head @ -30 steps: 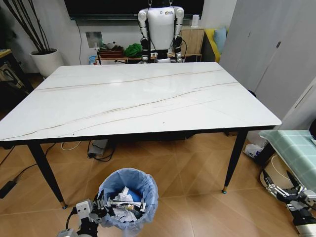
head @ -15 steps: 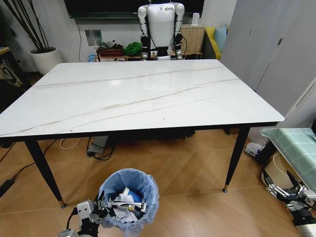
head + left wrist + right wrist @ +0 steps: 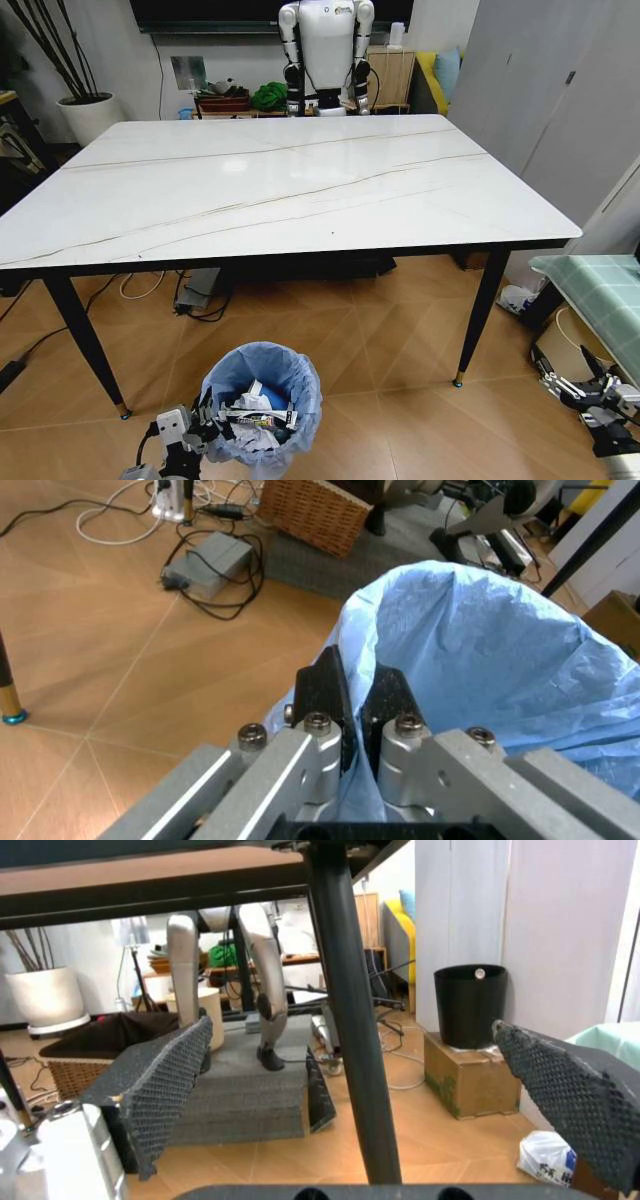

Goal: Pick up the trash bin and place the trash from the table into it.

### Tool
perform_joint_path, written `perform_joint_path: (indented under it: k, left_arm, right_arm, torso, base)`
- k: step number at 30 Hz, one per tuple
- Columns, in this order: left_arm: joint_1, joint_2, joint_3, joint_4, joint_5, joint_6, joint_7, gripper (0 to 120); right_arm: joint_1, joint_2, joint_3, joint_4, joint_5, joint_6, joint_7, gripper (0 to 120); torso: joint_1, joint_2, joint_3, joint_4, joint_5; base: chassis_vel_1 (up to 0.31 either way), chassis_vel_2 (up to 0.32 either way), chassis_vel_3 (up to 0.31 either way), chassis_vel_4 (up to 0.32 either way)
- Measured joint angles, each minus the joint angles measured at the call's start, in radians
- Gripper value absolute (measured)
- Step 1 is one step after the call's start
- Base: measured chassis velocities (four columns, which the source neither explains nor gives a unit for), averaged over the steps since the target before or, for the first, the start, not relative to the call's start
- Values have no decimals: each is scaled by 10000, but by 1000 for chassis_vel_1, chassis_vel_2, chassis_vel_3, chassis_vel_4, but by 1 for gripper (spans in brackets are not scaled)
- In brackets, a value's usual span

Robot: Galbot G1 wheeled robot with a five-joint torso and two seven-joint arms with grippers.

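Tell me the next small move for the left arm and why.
Probably lower the bin to the floor and let go. The left tool is shut on the bin's blue liner rim, trash already sits inside, and the table top looks bare. The right tool hangs open, low at the right.

We see the white marble-look table with golden-brown veins on slim black legs; the blue-lined trash bin hangs above the wooden floor.

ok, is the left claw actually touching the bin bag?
Touching. The left wrist view shows the left claw shut on the rim of the blue bag lining the trash bin, plastic pinched between its fingers.
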Motion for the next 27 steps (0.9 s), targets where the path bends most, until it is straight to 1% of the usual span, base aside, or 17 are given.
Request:
perform_joint_path:
  k: [16,18,27]
  left_arm:
    - [-9,-18,-6,55,-15,-19,20,0]
    - [-47,-22,-8,125,-17,-21,26,0]
    - [-190,-34,38,389,-196,-27,105,0]
  right_arm:
    - [0,0,0,0,0,0,0,100]
    - [0,0,0,0,0,0,0,100]
    - [0,0,0,0,0,0,0,100]
  torso:
    - [-269,-676,-408,0,0]
    - [-308,-788,-483,0,0]
    - [-435,-1111,-676,0,0]
  base:
    - [0,0,0,0]
    - [0,0,0,0]
    - [0,0,0,0]
